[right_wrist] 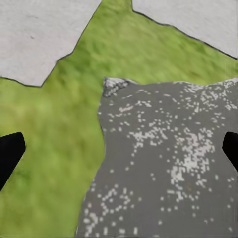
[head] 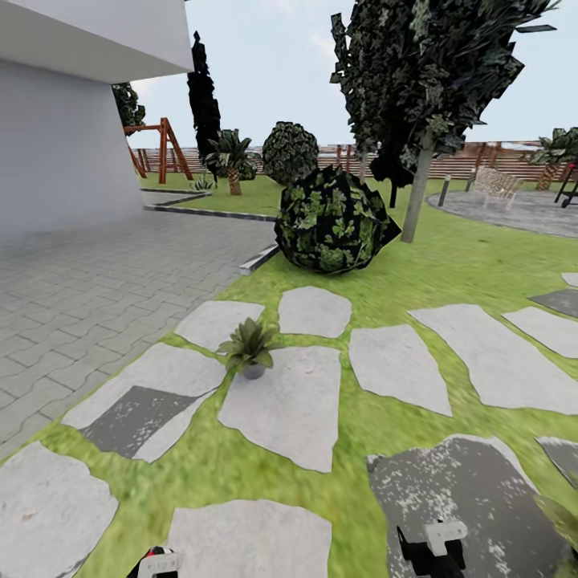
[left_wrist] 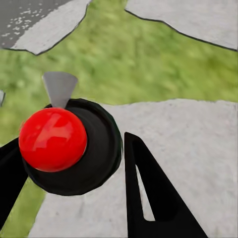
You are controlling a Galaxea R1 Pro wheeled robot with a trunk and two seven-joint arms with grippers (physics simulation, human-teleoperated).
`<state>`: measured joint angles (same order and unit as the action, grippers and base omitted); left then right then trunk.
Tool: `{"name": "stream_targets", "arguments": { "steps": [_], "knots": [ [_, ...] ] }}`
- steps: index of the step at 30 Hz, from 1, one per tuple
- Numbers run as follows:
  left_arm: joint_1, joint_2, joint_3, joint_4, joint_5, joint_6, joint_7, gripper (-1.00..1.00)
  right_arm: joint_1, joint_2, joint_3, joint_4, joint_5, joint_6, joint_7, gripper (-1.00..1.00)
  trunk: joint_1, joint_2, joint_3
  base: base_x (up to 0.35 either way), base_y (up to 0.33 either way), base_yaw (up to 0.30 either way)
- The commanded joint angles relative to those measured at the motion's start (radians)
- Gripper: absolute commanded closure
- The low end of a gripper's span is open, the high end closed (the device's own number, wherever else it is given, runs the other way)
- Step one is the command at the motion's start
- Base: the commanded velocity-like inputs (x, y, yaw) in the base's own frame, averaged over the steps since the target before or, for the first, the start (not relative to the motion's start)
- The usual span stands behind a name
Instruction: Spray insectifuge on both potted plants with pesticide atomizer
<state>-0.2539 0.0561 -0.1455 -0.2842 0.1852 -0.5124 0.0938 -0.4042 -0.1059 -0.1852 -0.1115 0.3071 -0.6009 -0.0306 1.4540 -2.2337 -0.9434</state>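
While the left claw (left_wrist: 74, 183) pinches the pesticide atomizer (left_wrist: 69, 144) end-on, right claw (right_wrist: 119, 153) is spread.

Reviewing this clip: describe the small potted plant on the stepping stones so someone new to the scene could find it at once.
Start at the round dark leafy bush on the lawn beside the paved yard, then come toward the camera across the pale stepping stones. The potted plant sits at one stone's far corner: a low rosette of pointed green leaves in a tiny grey pot, far smaller than any bush.
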Motion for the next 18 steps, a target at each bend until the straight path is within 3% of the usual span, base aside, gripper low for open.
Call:
{"name": "stream_targets", "arguments": {
  "steps": [1, 18],
  "knots": [
    [-0.001, 0.001, -0.009, 0.000, 0.006, -0.003, 0.006, 1.00, -0.001, 0.000, -0.007, 0.001, 0.011, -0.003, -0.003, -1.00, 0.000, 0.000, -0.001, 0.277, 0.216, 0.000],
    [-0.001, 0.001, -0.009, 0.002, 0.005, -0.003, 0.005, 1.00, -0.001, 0.000, -0.007, 0.001, 0.012, -0.003, -0.003, -1.00, 0.000, 0.000, -0.001, 0.285, 0.214, 0.000]
  ]
}}
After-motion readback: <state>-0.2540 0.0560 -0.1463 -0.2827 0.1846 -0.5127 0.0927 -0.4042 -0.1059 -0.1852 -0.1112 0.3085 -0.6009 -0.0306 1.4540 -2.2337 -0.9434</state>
